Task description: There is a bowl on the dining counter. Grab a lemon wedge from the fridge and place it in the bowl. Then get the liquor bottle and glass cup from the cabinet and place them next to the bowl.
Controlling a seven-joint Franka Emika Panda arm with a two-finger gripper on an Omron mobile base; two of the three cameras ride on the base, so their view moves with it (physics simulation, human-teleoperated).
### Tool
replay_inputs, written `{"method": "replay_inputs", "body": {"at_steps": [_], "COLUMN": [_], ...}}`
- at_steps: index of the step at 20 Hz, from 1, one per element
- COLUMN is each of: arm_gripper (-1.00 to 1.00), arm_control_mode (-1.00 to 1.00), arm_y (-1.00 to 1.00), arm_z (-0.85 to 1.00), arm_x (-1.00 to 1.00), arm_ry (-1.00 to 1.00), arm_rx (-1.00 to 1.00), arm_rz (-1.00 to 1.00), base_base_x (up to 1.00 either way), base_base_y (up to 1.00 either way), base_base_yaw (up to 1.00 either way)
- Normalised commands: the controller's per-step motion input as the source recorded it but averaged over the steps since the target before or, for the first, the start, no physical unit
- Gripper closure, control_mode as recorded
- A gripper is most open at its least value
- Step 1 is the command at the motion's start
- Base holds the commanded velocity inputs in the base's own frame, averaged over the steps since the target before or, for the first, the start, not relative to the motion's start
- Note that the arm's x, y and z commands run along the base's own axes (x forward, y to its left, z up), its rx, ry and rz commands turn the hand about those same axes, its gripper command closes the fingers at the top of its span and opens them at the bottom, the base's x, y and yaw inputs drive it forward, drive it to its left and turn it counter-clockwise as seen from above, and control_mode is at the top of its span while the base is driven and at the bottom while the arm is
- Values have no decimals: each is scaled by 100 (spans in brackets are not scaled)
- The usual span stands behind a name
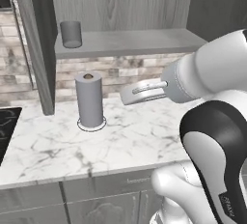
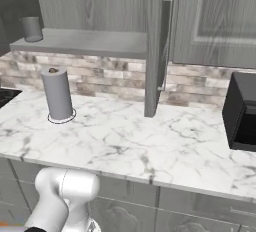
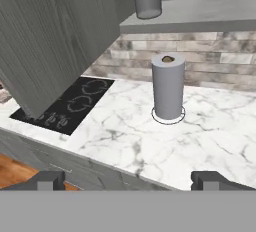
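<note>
One glass cup (image 1: 71,34) stands upright on the open cabinet shelf (image 1: 135,42), above and a little to the left of the paper towel roll (image 1: 90,100), which is my landmark here. That roll stands on its ringed base on the marble tabletop (image 1: 125,141), in front of the brick backsplash. A dark cooktop (image 3: 70,103) lies left of the roll, and a dark box-like appliance (image 2: 242,113) sits well to its right.

The gripper (image 3: 127,180) hangs well short of the roll and below the shelf; its jaws stand fully apart and hold nothing.

I would judge the cup to be light, rigid, smooth and breakable, so a level, gentle squeeze across the middle of its wall seems safest.

An open cabinet door (image 3: 55,36) hides what lies left of the cup. No bottle is visible on the shelf. The cup looks grey and see-through, but I cannot tell whether it is empty.
</note>
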Motion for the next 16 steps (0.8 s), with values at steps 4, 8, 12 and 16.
{"method": "replay_inputs", "body": {"at_steps": [4, 8, 12, 16], "arm_gripper": [-100, -100, -100, -100], "arm_control_mode": [100, 100, 100, -100], "arm_y": [0, 0, 0, 3], "arm_z": [0, 0, 0, 0], "arm_x": [0, 0, 0, 2], "arm_ry": [0, 0, 0, 1], "arm_rx": [0, 0, 0, -1], "arm_rz": [0, 0, 0, -1], "base_base_x": [64, 71, 78, 36], "base_base_y": [0, 0, 0, 0], "base_base_yaw": [1, 1, 0, 0]}}
